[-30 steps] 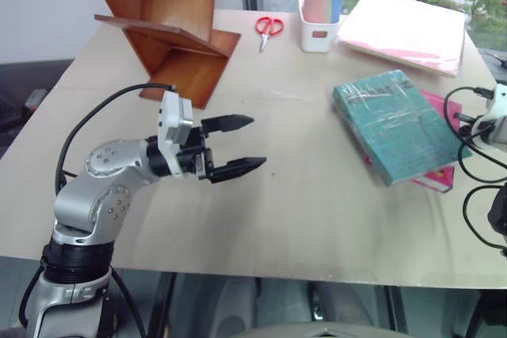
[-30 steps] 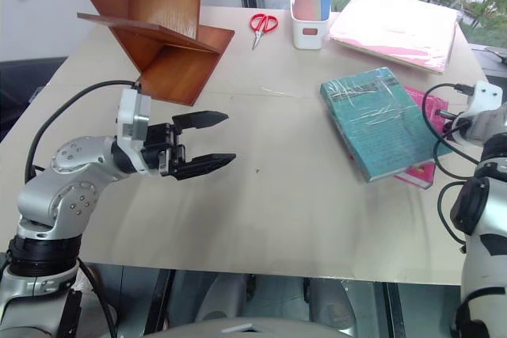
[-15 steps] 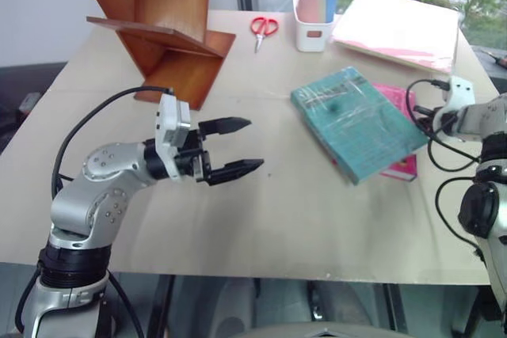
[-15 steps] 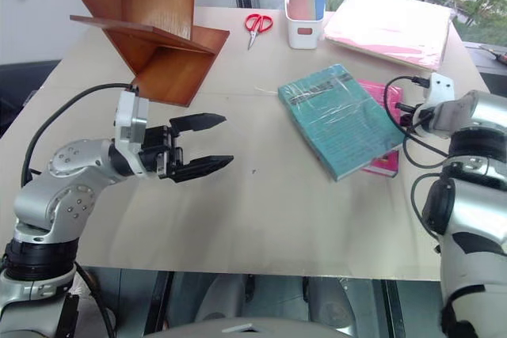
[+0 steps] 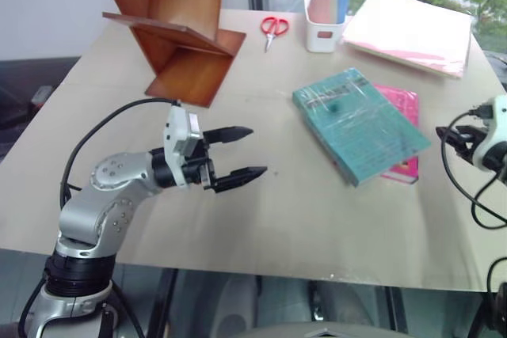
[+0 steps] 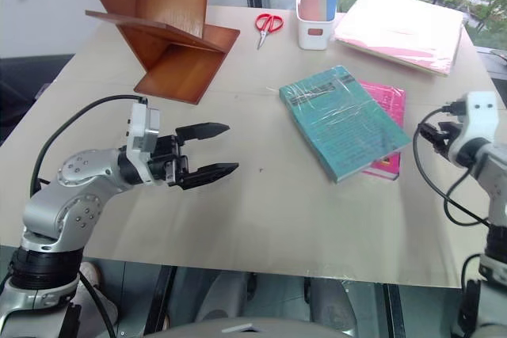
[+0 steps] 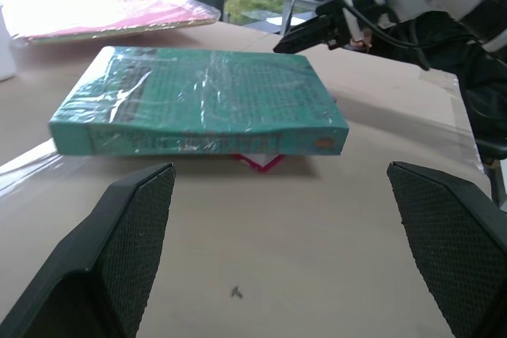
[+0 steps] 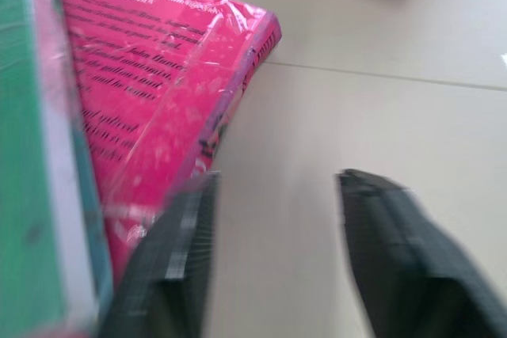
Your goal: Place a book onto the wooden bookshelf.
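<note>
Lying flat on the table (image 5: 261,227), the book (image 5: 358,123) rests on top of a thin pink book (image 5: 400,128), out ahead of the left gripper (image 5: 245,152) and well apart from its tips. That gripper hangs over the table with its jaws spread wide and nothing between them. The right gripper (image 8: 273,255) sits just beside the pink book's corner, its jaws parted with only bare table in the gap, so neither gripper has hold of anything.

The likeliest trouble, as I judge it, is the pink book. It pokes out from under the book on the side facing the right gripper, so a finger closing there could catch it instead, or pinch both together and carry the wrong one along. The glossy wrap looks slippery, and a thick book gripped at one edge may tilt and slide out.

The wooden bookshelf (image 5: 178,25) stands just past the left gripper, at the back left of the table. Its boards slant, so a book set down carelessly could slide off, and a hard nudge might shift the shelf.
</note>
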You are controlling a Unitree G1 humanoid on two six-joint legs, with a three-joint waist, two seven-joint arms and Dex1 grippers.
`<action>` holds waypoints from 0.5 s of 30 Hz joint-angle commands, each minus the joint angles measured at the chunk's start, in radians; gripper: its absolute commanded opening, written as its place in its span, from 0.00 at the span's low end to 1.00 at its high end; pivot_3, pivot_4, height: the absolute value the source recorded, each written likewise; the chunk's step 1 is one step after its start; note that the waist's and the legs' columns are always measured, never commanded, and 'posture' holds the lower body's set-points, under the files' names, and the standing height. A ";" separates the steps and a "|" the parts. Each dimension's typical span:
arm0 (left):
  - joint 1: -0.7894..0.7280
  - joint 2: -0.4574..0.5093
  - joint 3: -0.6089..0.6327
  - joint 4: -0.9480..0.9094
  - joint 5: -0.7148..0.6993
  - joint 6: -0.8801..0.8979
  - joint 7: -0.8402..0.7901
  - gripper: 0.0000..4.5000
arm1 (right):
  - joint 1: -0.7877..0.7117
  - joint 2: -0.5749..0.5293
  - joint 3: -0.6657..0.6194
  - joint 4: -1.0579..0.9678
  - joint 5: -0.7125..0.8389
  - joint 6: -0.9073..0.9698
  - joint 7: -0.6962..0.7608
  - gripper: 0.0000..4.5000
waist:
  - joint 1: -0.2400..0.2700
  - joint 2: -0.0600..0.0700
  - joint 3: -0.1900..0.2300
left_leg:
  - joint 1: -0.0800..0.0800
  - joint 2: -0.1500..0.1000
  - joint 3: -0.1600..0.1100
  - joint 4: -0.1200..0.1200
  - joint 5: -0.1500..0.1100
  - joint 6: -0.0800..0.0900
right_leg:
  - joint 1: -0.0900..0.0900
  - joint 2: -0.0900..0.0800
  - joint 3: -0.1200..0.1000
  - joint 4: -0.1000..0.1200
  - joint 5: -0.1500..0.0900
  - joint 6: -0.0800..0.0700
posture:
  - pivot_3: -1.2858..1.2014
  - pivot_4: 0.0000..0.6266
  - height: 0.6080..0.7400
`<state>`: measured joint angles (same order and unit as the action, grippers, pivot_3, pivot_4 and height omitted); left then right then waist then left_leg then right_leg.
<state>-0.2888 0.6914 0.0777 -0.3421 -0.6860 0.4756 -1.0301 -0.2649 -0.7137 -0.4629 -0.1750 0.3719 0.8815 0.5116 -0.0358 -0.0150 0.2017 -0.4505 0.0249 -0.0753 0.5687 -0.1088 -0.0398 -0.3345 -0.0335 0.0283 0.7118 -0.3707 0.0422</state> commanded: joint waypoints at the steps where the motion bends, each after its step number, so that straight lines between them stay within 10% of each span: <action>1: -0.045 -0.017 -0.013 0.046 0.010 0.017 0.014 1.00 | 0.094 0.008 -0.127 -0.228 0.119 -0.126 0.116 0.98 | -0.004 0.000 0.000 | 0.000 0.000 0.000 0.000 0.000 0.000 | 0.000 0.000 0.000 0.000 0.000 0.000 | 0.52 0.24 1.00; 15: -0.345 -0.261 0.107 0.414 -0.324 0.741 0.403 1.00 | 0.436 0.087 -0.106 -0.604 0.282 -0.252 0.170 0.99 | 0.001 0.000 0.000 | 0.000 0.000 -0.009 0.011 0.000 0.001 | 0.008 0.001 -0.008 0.001 0.000 0.001 | 0.52 0.24 1.00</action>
<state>-0.6021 0.4537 0.1399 0.0392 -0.9493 1.1323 -0.6738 0.1617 -0.6278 -0.5733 -0.7382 0.6674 0.6709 0.6944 -0.0353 -0.0155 0.2016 -0.4507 0.0242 -0.0840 0.5802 -0.1092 -0.0392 -0.3260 -0.0328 0.0201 0.7133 -0.3705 0.0434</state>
